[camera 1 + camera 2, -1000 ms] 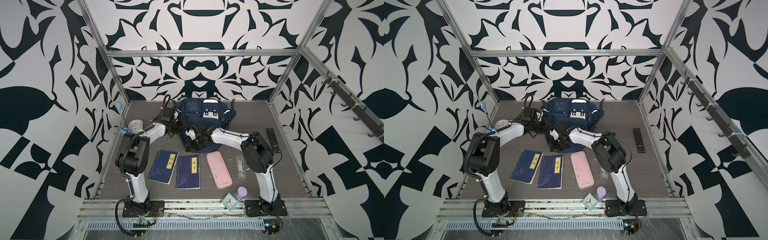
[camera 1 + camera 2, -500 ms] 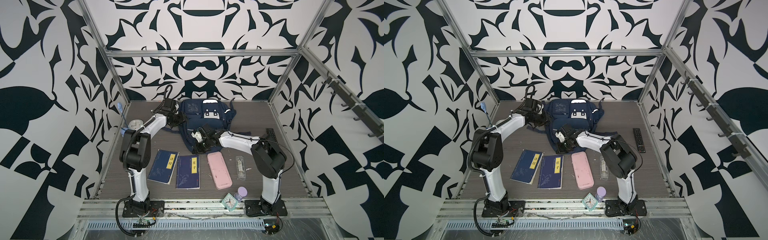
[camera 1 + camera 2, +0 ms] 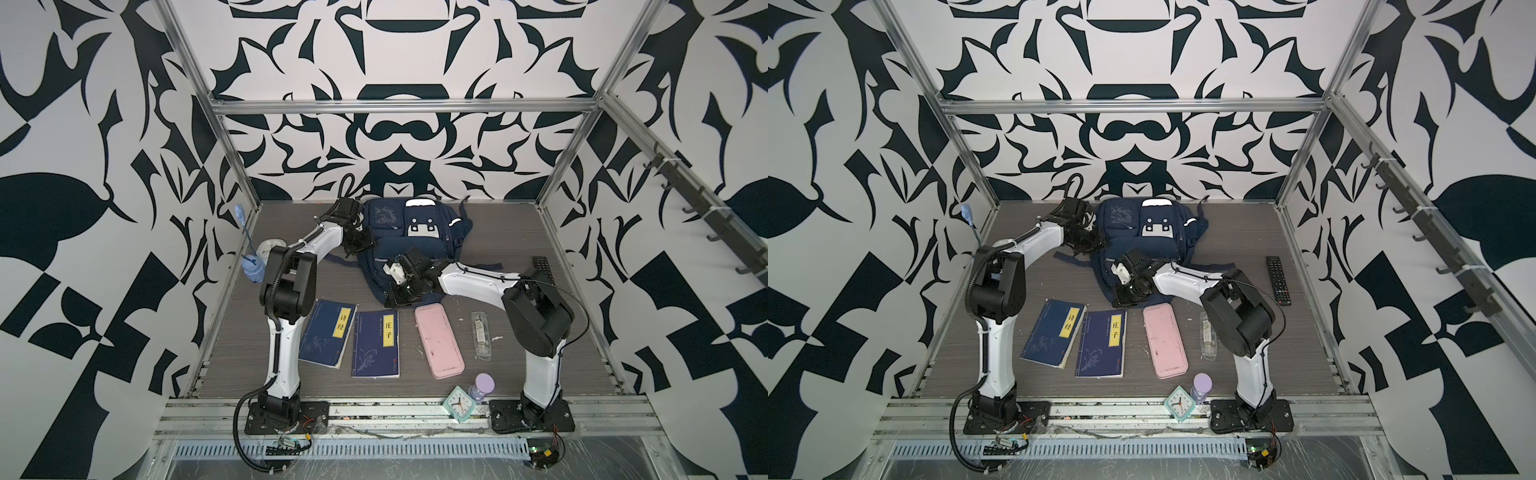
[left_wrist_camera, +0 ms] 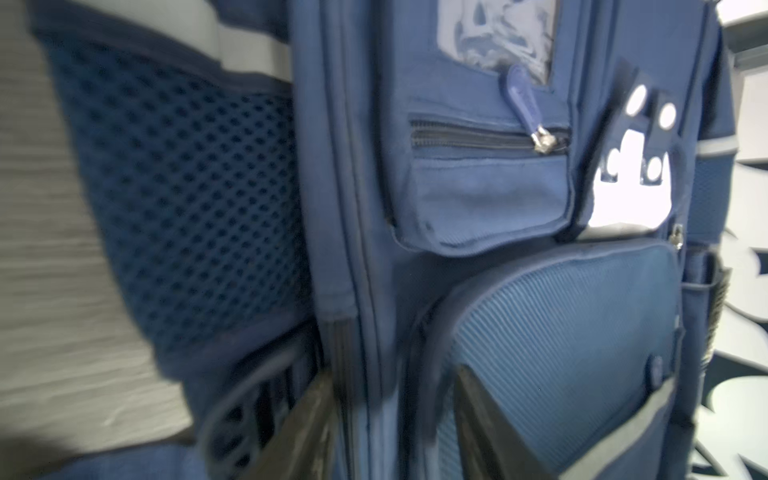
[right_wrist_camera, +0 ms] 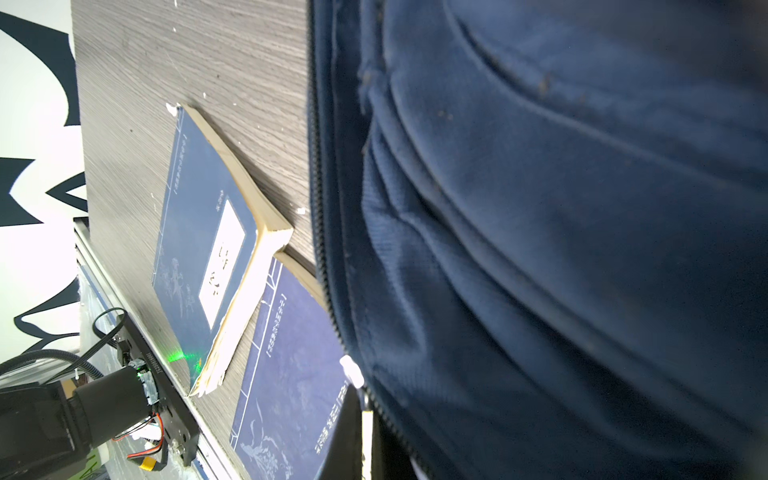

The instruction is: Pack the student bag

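The left wrist view is blurred: the left gripper (image 4: 392, 374) has its fingers (image 4: 303, 432) apart either side of a seam ridge on the student bag (image 4: 478, 199); whether they pinch it I cannot tell. The right gripper (image 5: 365, 440) is cut off at the frame edge beside the zip, clenched, on what is hidden. The bag, navy with silver strip, white-grey buckled flap and mesh side pocket, lies flat at the far centre of the table (image 3: 519, 232), near end under the right arm.

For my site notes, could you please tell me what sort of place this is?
Probably a lab robot cell: an aluminium frame boxes in a table, black-and-white patterned walls surround it, and two arms are bolted to its front rail.
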